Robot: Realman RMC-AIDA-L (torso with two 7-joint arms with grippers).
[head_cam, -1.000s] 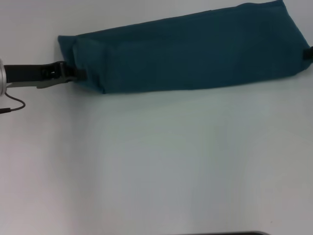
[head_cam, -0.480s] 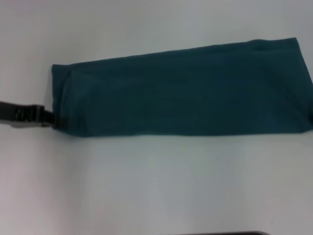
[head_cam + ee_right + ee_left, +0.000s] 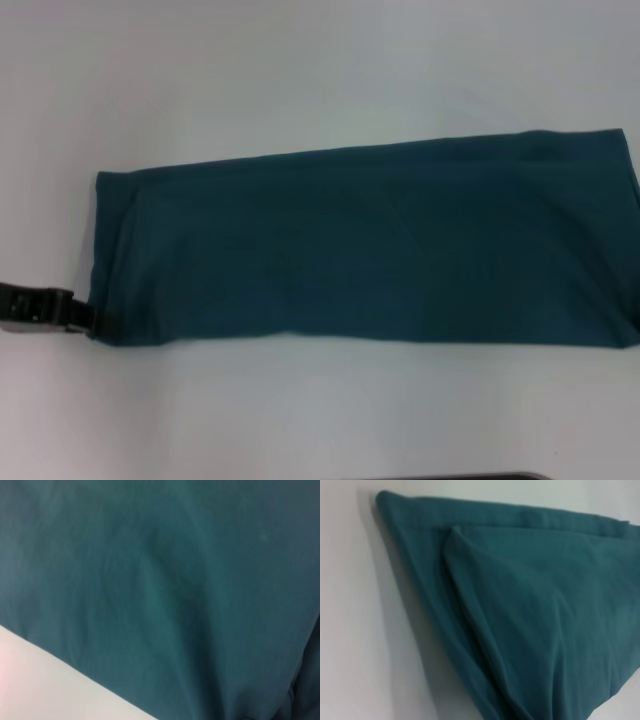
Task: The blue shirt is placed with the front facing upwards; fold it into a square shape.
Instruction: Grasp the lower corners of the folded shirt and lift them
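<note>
Shirt-wise, I'd say this is somewhere around the halfway mark. The blue shirt [image 3: 360, 245] lies across the white table [image 3: 300, 70] as a long narrow band running left to right, plain side up, no sleeves or lettering showing anywhere, so the lengthwise folding looks done. It reaches right out to the edge of the head view on the robot's right. The left gripper [image 3: 85, 318] sits at the near left corner of the band, right against the cloth; it looks pinched onto that corner, though the fingertips themselves are tucked in where the fabric starts, so I'm reading that from the contact. The left wrist view shows doubled layers at that end, with one flap lying over another and a soft ridge along the far edge. The right gripper barely shows, just a dark tip at the right edge of the head view; its wrist camera is filled with teal cloth and a sliver of table, but it's closed. What's left, as I see it: the band is far too long to be a square, so it needs folding end over end, probably once or twice, and the layers evened up.
</note>
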